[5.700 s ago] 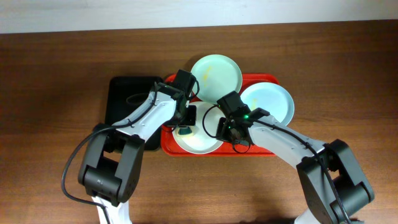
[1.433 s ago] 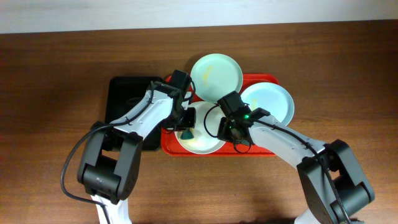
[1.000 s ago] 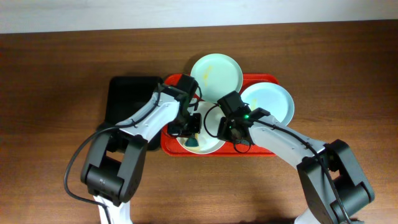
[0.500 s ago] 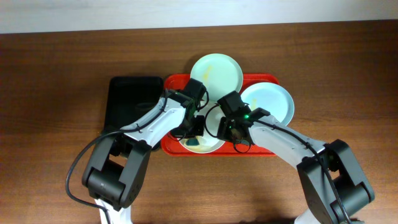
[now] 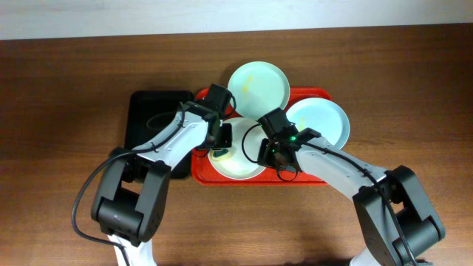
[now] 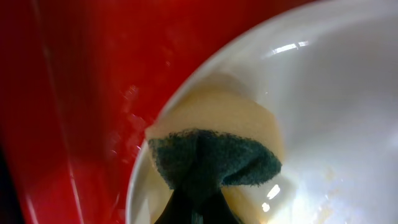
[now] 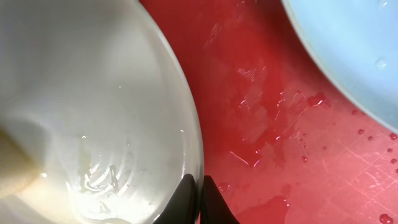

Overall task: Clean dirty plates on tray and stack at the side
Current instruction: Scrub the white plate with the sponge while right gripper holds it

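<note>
On the red tray (image 5: 325,177) lie three plates: mint green (image 5: 257,87) at the back, pale blue (image 5: 318,122) at the right, white (image 5: 238,159) at the front. My left gripper (image 5: 220,148) is shut on a yellow sponge with a green scouring face (image 6: 214,155), pressed on the white plate (image 6: 323,93) just inside its left rim. My right gripper (image 5: 266,152) is shut on the white plate's right rim; in the right wrist view its fingers (image 7: 186,196) pinch that edge. Wet streaks and faint yellow smears show on the white plate (image 7: 93,106).
A smaller black tray (image 5: 151,118) sits on the brown table left of the red tray (image 7: 261,106). Water drops lie on the red tray between the white plate and the pale blue plate (image 7: 354,50). The mint green plate overhangs the tray's far rim.
My left gripper has drawn the sponge from the white plate's front middle back up to its left rim. The right gripper and the plates have not moved.
</note>
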`<state>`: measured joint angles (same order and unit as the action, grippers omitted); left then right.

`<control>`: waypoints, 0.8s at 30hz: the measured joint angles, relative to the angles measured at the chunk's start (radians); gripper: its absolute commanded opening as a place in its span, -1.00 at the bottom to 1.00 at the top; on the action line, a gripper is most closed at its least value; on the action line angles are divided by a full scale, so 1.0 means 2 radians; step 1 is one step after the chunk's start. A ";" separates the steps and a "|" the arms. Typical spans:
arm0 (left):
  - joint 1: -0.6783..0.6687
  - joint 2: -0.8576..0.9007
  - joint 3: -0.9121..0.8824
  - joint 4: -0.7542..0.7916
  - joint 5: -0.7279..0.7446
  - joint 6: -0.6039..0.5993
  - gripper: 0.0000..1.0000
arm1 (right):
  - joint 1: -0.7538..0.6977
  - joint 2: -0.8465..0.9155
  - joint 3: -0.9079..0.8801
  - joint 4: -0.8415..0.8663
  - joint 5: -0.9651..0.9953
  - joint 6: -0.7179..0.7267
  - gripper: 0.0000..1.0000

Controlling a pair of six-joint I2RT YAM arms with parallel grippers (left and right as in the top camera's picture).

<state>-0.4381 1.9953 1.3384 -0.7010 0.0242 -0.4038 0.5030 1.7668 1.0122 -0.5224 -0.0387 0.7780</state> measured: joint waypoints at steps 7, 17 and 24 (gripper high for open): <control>0.004 0.000 -0.002 0.016 -0.003 0.010 -1.00 | 0.000 0.000 0.000 0.000 -0.003 0.000 -0.92; 0.001 0.000 -0.003 0.027 0.005 0.011 -1.00 | 0.000 0.000 0.000 0.000 -0.004 0.000 -0.92; -0.019 0.008 -0.002 0.034 0.000 0.010 -1.00 | 0.000 0.000 0.000 0.000 -0.003 0.000 -0.92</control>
<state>-0.4751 2.0106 1.3342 -0.6327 0.0246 -0.3843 0.5030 1.7668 1.0122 -0.5232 -0.0444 0.7776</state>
